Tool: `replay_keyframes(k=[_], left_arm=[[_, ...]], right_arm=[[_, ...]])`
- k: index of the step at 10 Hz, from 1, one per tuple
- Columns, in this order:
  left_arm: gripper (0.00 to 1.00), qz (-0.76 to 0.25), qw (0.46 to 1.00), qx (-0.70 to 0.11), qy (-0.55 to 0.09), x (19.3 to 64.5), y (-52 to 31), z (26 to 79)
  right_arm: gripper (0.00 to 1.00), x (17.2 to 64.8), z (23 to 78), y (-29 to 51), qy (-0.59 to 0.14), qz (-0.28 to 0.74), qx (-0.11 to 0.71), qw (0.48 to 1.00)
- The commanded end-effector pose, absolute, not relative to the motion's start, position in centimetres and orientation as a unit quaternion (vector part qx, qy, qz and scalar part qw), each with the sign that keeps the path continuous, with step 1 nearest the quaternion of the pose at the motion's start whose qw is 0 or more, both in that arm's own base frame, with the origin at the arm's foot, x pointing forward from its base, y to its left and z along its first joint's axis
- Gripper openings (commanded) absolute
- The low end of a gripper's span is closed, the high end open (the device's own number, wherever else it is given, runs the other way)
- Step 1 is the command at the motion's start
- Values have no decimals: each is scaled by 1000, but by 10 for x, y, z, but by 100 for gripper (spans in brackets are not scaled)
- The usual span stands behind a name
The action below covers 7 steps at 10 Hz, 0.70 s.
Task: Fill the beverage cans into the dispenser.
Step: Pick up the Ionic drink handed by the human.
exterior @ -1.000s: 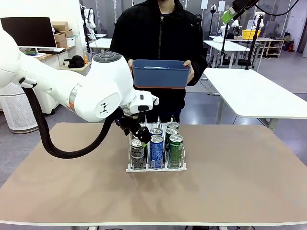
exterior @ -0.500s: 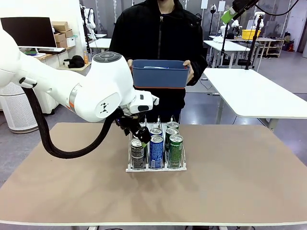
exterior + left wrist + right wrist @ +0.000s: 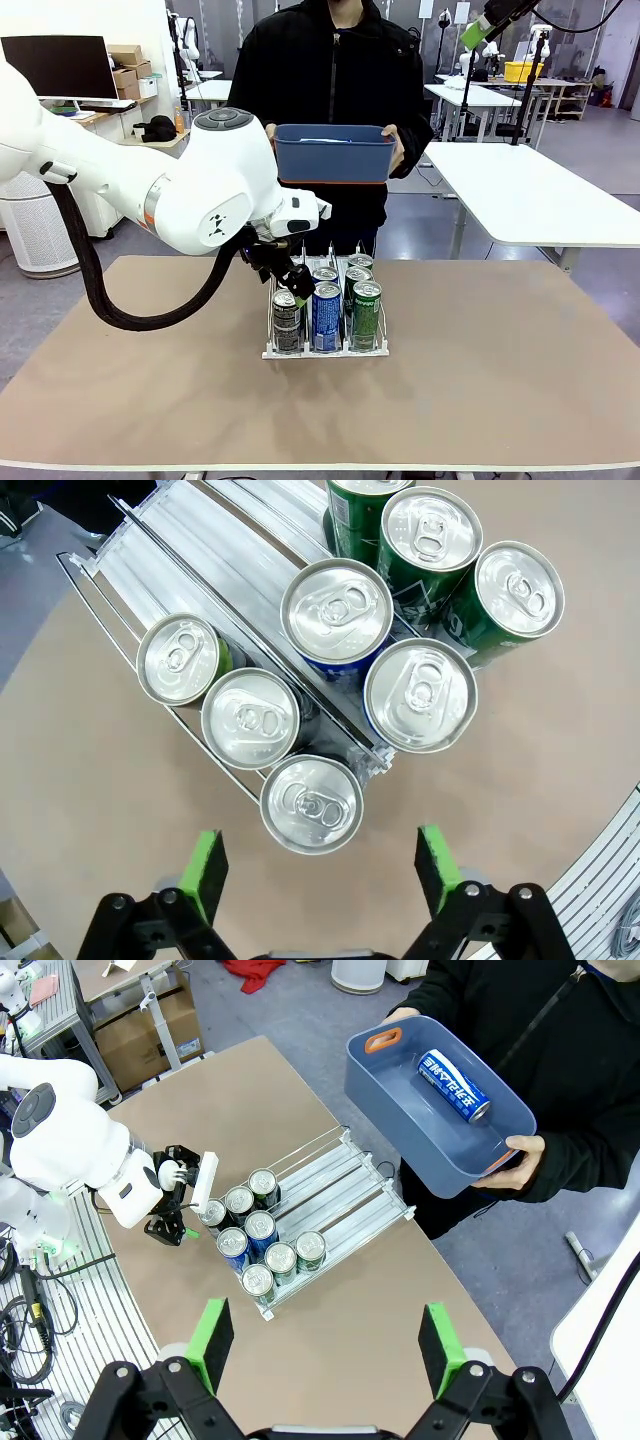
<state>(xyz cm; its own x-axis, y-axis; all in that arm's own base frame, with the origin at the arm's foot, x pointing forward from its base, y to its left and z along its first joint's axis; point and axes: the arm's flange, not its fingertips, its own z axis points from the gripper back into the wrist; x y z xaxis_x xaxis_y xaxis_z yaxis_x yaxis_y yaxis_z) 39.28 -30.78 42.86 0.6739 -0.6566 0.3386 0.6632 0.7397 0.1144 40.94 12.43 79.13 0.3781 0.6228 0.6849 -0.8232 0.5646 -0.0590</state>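
left claw (image 3: pixel 321 865) is hovering wide open and empty, just above the front can (image 3: pixel 312 803) in the dispenser's (image 3: pixel 190 550) left lane. right claw (image 3: pixel 327 1345) is hanging wide and empty too, high over the table (image 3: pixel 400 1260). cans are sitting packed at the rack's near end, and one blue can (image 3: pixel 452 1085) is lying in the blue bin (image 3: pixel 380 1090) the person is holding.

risk: coming down off-centre, a pad could clip a rim and tip a tall slim can, or snag the thin wire dividers.

cans are smooth glossy cylinders with silver tops. rack is white with ribbed lanes.

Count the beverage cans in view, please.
9. Eight cans stand in the dispenser: lanes of three, two, three. One blue can lies in the blue bin. None seems hidden.
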Motion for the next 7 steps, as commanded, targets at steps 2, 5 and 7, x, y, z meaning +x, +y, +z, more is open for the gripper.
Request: replay_keyframes(k=[2,5,7], left_arm=[[100,-361,915,-9,-181,393,-308,429],[100,-407,896,-82,-156,373,-259,517],[100,-422,880,-87,-197,367,-211,584]], right_arm=[[99,410,791,124,-341,440,153,817],[99,410,791,124,-341,440,153,817],[99,410,791,124,-341,440,153,817]])
